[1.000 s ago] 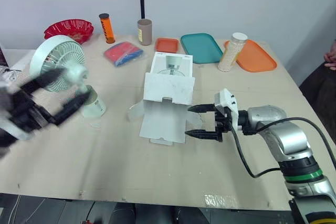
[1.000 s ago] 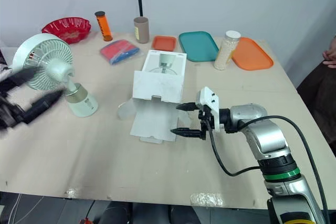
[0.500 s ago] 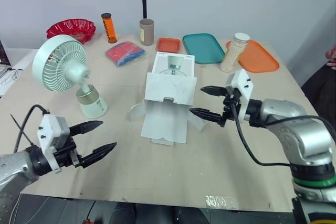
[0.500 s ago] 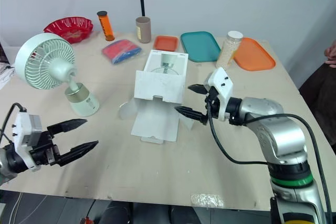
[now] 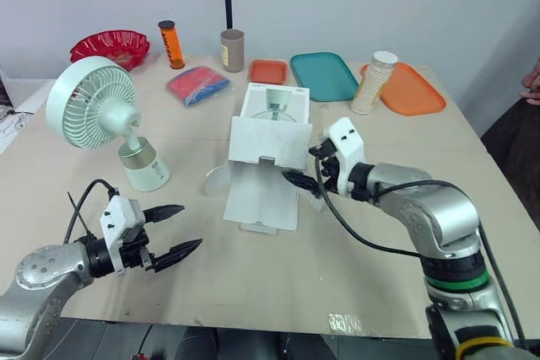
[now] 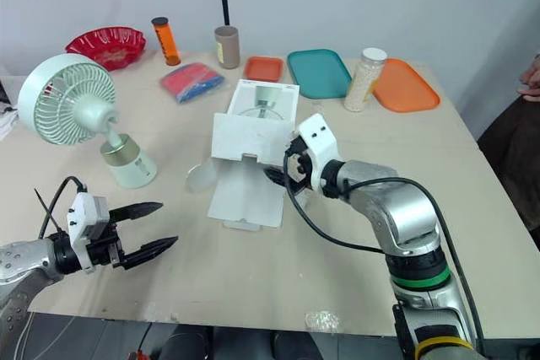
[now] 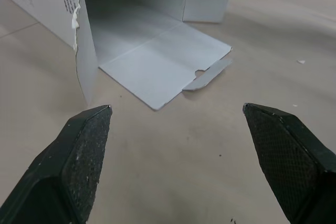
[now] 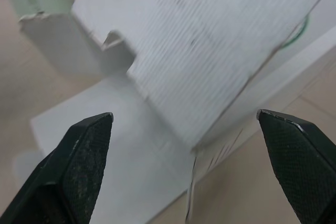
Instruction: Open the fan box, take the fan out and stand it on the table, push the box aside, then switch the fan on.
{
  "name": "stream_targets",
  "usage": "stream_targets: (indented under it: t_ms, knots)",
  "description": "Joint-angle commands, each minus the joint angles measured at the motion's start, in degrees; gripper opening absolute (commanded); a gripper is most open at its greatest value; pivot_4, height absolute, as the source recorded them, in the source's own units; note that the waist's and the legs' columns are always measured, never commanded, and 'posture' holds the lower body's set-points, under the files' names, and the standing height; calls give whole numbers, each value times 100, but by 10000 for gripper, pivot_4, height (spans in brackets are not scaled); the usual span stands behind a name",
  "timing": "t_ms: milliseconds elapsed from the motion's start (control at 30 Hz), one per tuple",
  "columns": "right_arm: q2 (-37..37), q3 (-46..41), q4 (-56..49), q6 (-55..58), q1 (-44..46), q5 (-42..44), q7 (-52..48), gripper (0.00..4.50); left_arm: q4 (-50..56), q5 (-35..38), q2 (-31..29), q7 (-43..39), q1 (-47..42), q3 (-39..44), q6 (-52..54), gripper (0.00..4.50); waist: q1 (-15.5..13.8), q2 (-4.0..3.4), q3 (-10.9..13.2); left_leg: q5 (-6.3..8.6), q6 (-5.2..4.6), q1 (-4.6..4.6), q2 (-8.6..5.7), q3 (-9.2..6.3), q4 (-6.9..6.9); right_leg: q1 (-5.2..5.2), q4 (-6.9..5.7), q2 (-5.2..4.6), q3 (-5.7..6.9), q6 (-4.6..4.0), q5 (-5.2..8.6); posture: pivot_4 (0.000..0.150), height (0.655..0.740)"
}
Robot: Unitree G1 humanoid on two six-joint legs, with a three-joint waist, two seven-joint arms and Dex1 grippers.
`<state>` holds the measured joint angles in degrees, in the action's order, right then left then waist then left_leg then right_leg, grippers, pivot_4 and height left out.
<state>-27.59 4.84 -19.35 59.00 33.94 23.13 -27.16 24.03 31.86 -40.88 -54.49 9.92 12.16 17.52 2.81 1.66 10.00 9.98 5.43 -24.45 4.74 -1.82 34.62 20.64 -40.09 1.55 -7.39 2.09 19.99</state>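
Note:
The pale green fan [image 5: 93, 114] stands upright on its base at the table's left side, free of both grippers. The white fan box [image 5: 272, 137] lies in the middle with its front flaps spread open and its inside empty [image 7: 142, 56]. My right gripper [image 5: 305, 166] is open at the box's front right corner, its fingers wide apart on either side of the raised top flap [image 8: 210, 51]. My left gripper [image 5: 191, 225] hovers open and empty over the table's front left, pointing towards the box mouth.
Along the back stand a red bowl [image 5: 110, 46], orange bottle [image 5: 173, 45], brown cup [image 5: 232, 50], blue-red pouch [image 5: 198, 85], small orange tray [image 5: 268, 72], teal tray [image 5: 324, 76], grain jar [image 5: 374, 83] and orange tray [image 5: 413, 90]. A person's hand [image 5: 531, 82] shows at the right edge.
My left gripper has come down from up beside the fan, low over the front left of the table. My right gripper has swung left, up against the box's front right corner.

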Motion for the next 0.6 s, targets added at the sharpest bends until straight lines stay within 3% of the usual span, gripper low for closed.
stream_targets:
  t_ms: [33,300,600]
  knots:
    - [281,-130,257,208,328,-170,454,45000,59,-92,135,8,76,-34,-251,42683,-7,0,0,0,0,-12,-1,0,0,13,-1,-2,1,0,0,1500,7389]
    - [325,-48,625,209,488,-491,773,45000,151,-297,365,193,145,-192,-387,42683,-6,6,-4,-1,1,-20,0,-1,2,24,-5,-1,2,-3,-3,1500,7389]
    - [-218,421,-76,-231,4,-302,-262,45000,184,-288,361,254,301,-172,-377,42683,-6,5,-4,-1,1,-21,0,0,0,26,-4,-1,2,-3,-2,1500,7389]
